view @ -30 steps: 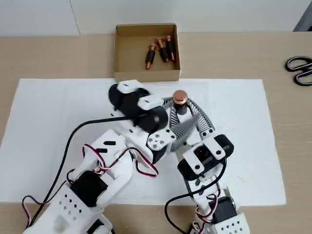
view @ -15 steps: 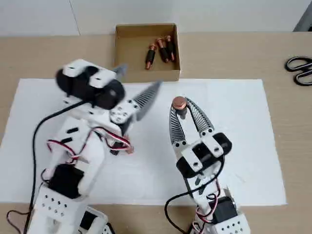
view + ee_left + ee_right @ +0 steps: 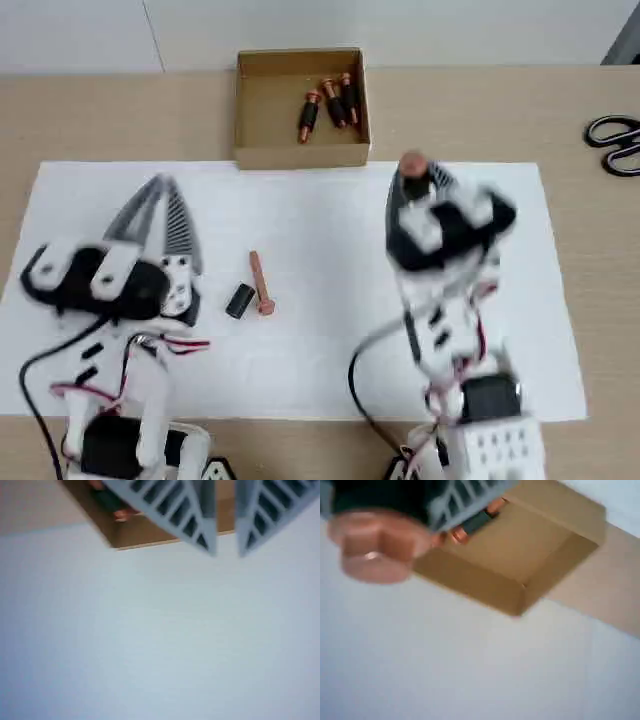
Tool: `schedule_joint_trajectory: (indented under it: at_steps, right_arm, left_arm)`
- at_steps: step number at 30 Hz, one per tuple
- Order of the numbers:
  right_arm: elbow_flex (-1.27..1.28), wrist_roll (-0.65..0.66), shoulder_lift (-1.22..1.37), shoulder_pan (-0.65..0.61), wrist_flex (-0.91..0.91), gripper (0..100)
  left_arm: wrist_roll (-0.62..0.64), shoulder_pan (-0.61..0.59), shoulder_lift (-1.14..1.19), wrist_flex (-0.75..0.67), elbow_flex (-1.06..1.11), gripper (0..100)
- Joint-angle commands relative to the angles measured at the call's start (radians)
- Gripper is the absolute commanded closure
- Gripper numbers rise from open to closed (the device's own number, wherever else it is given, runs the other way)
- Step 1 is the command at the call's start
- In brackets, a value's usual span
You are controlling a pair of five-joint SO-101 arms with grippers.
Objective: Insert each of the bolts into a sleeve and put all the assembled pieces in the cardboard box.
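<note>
**High view.** The right gripper [image 3: 418, 185] pinches an assembled piece [image 3: 412, 164] by its black sleeve. The copper head sticks out past the fingertips, a hold that probably keeps the bolt seated for the drop. The cardboard box [image 3: 300, 156] lies ahead of these jaws and off to one side, with three finished pieces [image 3: 333, 102] already in it. The left gripper [image 3: 160, 188] hangs over the white sheet [image 3: 330, 340] with its jaws drawn nearly together and nothing between them. The loose bolt [image 3: 259, 280] and loose sleeve [image 3: 240, 300] lie just beside each other, off to the side of those jaws and back from their tips. This last pair is not yet joined.

**Left wrist view.** A narrow gap shows between the fingertips [image 3: 207, 540], and it is empty. A corner of the box [image 3: 150, 536] sits just beyond the tips.

**Right wrist view.** The copper head [image 3: 375, 545] looms close, with the dark sleeve clamped behind it. The open box [image 3: 470, 582] waits ahead of the jaws, so I judge this piece is ready to be dropped in.
</note>
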Motion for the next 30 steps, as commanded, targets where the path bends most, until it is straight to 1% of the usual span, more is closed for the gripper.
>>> schedule_joint_trajectory:
  at_steps: [1,4,6,10,16,20,25,30]
  right_arm:
    - [-0.287,0.005,0.410,0.018,0.001,99.5]
    - [-0.486,0.003,0.687,-0.018,-0.028,99.5]
    - [-0.600,0.008,0.852,-0.042,-0.108,99.5]
    - [-0.822,0.011,1.156,-0.085,-0.282,99.5]
    - [-1.160,0.011,1.570,-0.084,-0.426,99.5]
    - [-1.384,0.028,1.805,-0.084,-0.450,99.5]
    - [-1.643,0.129,2.074,-0.082,-0.452,99.5]
    - [-1.900,0.209,2.315,-0.068,-0.452,99.5]
  left_arm:
    - [-0.006,-0.098,-0.189,-0.015,0.117,98]
    - [-0.002,-0.164,-0.175,-0.014,0.156,98]
    - [-0.002,-0.193,-0.173,-0.014,0.157,98]
    - [-0.002,-0.198,-0.181,-0.014,0.157,98]
    - [-0.002,-0.204,-0.181,-0.011,0.157,98]
    - [-0.002,-0.204,-0.181,-0.011,0.171,98]
    - [-0.003,-0.204,-0.183,-0.011,0.209,98]
    - [-0.003,-0.236,-0.183,-0.012,0.211,98]
